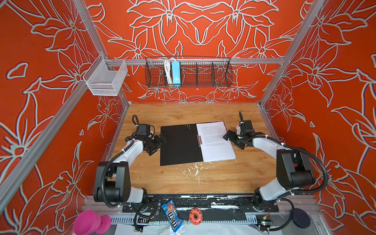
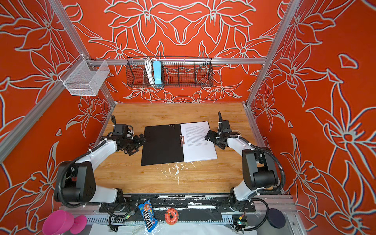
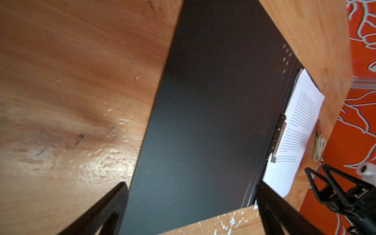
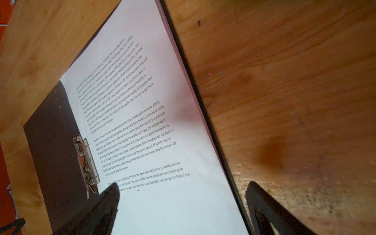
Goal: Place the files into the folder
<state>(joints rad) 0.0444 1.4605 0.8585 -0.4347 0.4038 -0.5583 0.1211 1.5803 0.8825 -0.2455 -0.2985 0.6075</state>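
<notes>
We see the folder (image 1: 179,146) lying open, papers (image 1: 216,144) on its right half. Left gripper (image 1: 157,145), jaws apart, hovers just left of it; right gripper (image 1: 232,140), jaws apart, straddles its right edge.

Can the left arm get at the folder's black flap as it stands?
Probably yes: the left gripper is open beside the folder, its black flap bare; the files sit on the other half.
</notes>
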